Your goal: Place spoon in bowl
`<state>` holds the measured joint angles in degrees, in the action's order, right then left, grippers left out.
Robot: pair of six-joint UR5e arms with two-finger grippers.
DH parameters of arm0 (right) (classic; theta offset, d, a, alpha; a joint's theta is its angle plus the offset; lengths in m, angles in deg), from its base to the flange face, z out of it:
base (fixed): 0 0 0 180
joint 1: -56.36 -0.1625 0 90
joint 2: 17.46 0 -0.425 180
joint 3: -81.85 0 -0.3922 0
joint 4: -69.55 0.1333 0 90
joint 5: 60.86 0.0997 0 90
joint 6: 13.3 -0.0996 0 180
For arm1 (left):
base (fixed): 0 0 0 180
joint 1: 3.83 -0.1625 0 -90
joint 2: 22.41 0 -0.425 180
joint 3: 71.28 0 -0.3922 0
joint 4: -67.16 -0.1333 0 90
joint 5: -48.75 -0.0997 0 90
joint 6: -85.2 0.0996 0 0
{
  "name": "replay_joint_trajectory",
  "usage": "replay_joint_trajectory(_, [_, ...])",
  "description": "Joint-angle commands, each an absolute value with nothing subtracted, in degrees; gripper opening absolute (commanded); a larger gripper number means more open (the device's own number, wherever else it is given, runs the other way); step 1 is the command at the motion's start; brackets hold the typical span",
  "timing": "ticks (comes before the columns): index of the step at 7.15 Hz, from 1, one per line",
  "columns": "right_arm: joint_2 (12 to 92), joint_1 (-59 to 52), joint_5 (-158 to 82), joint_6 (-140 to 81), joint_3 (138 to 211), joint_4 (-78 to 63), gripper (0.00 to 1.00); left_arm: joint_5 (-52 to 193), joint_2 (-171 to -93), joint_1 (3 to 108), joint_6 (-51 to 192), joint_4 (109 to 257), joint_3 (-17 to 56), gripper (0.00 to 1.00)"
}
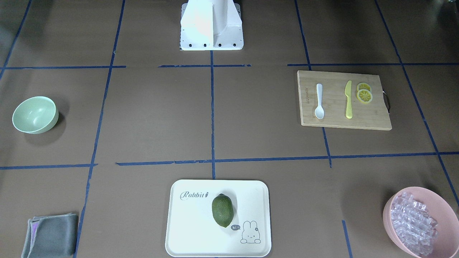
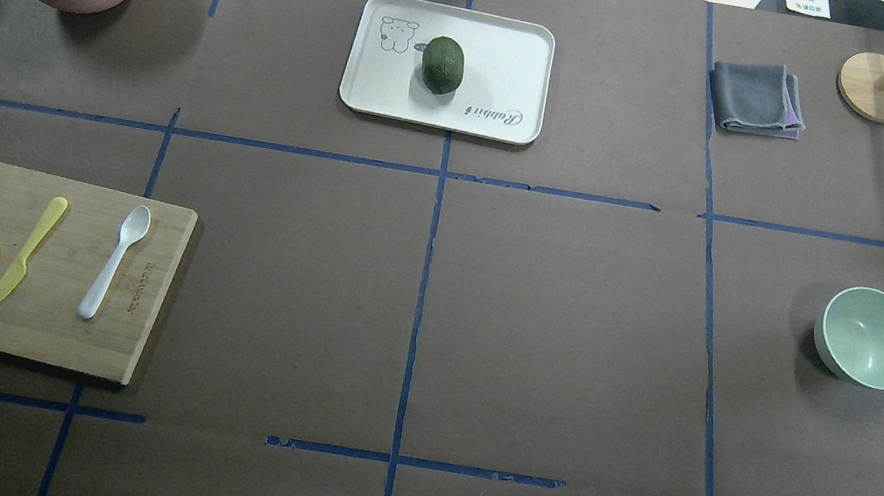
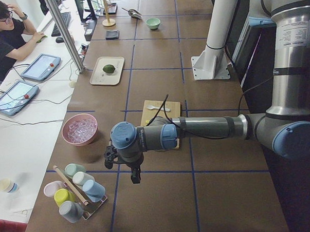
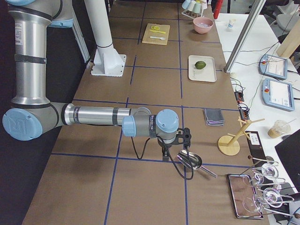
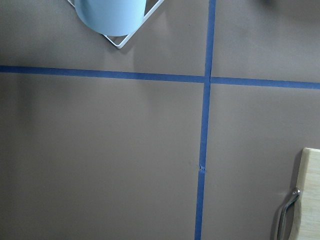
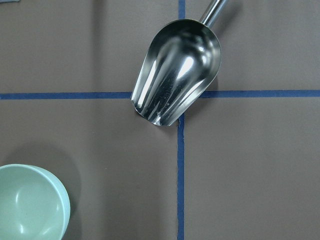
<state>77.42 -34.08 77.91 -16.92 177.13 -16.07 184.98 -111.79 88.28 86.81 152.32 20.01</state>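
Left gripper [image 3: 134,176] and right gripper [image 4: 165,154]: both wide open. Spoon [image 1: 319,101] flat on board [image 1: 373,116], beside knife [image 1: 348,99]; bowl [image 1: 35,114] well apart from board. Likely light, stiff, slippery; best pinched across slim handle, near its middle.

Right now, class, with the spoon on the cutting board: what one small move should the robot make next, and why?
Probably bring the left end effector over the handle of the spoon. The spoon lies untouched on the cutting board on the robot's left, beside the yellow knife, while the bowl sits empty far to the right. That end effector hangs just past the board's end.
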Motion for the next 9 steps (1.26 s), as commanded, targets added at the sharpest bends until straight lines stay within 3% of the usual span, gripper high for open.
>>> replay_joint_trajectory(1, [77.4,-34.1,77.9,-17.2,177.1,-16.1,1.0,185.0,-111.9,88.2,86.8,152.3,20.0,1.0])
replay_joint_trajectory(9, [74.1,-34.1,78.2,-18.6,178.1,-16.0,1.0,185.0,-112.1,88.2,86.7,152.4,20.4,1.0])
